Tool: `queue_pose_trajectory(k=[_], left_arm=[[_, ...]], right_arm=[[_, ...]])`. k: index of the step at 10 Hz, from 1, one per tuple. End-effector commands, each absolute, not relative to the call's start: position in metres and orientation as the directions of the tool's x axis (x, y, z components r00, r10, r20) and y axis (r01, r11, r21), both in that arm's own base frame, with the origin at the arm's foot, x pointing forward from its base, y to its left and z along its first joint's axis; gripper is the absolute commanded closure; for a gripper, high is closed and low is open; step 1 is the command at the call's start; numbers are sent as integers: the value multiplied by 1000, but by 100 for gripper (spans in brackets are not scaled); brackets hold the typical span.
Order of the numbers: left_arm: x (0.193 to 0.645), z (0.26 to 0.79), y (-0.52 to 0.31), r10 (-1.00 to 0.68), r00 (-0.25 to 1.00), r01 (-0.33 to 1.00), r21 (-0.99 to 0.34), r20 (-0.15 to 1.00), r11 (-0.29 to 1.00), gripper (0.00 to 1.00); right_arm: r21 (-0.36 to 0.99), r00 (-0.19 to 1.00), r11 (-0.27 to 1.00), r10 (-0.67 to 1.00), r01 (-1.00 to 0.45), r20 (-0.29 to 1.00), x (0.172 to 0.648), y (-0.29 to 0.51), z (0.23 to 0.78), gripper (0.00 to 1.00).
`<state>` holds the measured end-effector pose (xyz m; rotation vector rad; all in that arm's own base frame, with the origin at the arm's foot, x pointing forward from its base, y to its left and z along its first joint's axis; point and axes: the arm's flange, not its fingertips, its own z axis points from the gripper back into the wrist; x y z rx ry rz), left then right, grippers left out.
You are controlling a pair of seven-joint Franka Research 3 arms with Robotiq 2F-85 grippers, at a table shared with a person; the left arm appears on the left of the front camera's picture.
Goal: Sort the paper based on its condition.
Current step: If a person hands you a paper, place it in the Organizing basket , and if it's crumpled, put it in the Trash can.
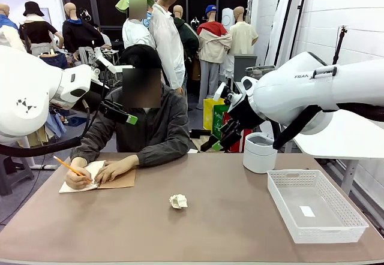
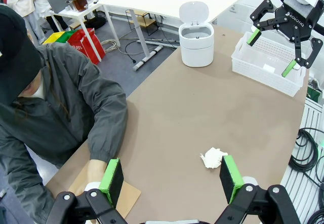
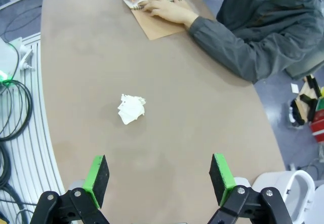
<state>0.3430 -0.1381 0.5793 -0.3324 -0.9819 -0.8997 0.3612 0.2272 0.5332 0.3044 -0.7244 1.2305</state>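
Left jaws, right jaws both spread wide, empty. Crumpled paper ball [image 3: 131,108] on table [image 3: 202,112], ahead of right jaws, off-centre. Risk: lopsided close, one pad flicks light wad away.

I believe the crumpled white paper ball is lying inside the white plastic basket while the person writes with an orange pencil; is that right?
Not quite: the crumpled white paper ball lies on the bare brown table, outside the white plastic basket, as the front view shows. The person is indeed writing with an orange pencil.
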Motion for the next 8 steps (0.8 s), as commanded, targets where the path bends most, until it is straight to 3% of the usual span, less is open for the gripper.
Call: queue_pose_trajectory(k=[1, 8], left_arm=[[344, 579, -137, -511, 237, 787, 145, 826, 600, 0], [344, 579, -137, -511, 237, 787, 145, 826, 600, 0]], right_arm=[[-149, 150, 324, 736, -934, 660, 362, 228, 532, 0], [-186, 135, 299, 792, -936, 595, 366, 258, 518, 0]])
